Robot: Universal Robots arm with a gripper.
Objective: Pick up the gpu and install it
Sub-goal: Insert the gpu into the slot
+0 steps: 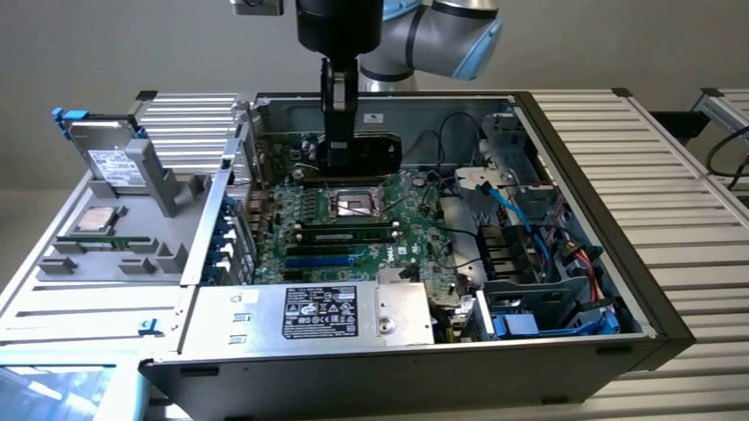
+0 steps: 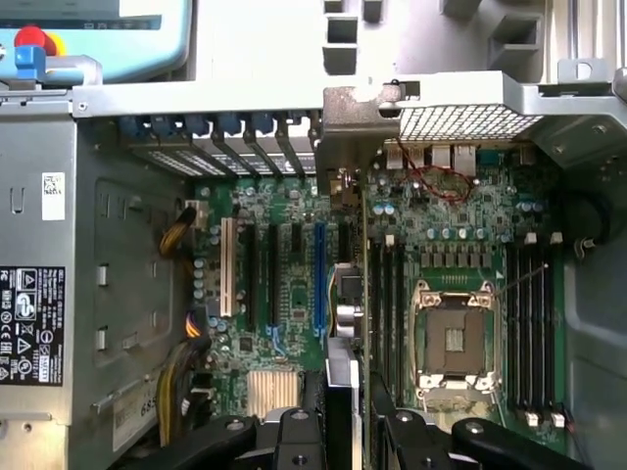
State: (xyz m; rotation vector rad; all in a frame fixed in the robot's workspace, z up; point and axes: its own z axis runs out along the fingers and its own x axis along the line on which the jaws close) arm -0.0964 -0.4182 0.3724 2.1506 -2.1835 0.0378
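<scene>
The gpu (image 1: 372, 153) hangs upright inside the open computer case, its black cooler block facing the exterior camera. My gripper (image 1: 338, 163) is shut on its upper edge. It hovers above the green motherboard (image 1: 410, 237), over the area between the CPU socket (image 1: 354, 204) and the blue slot. In the wrist view the gpu (image 2: 343, 323) appears edge-on between my two black fingers (image 2: 294, 441), with its silver bracket (image 2: 355, 116) at the case's rear slot openings. The card's edge runs just beside the blue expansion slot (image 2: 319, 274), and it does not touch the board.
A grey fixture (image 1: 129, 254) on the exterior view's left holds a grey drive with a white label (image 1: 115, 162) and a CPU chip (image 1: 94, 221). The power supply (image 1: 310, 314) is at the case rear. Blue cables (image 1: 527, 219) and drive cages crowd the right side. A memory stick (image 1: 339, 235) sits in its slot.
</scene>
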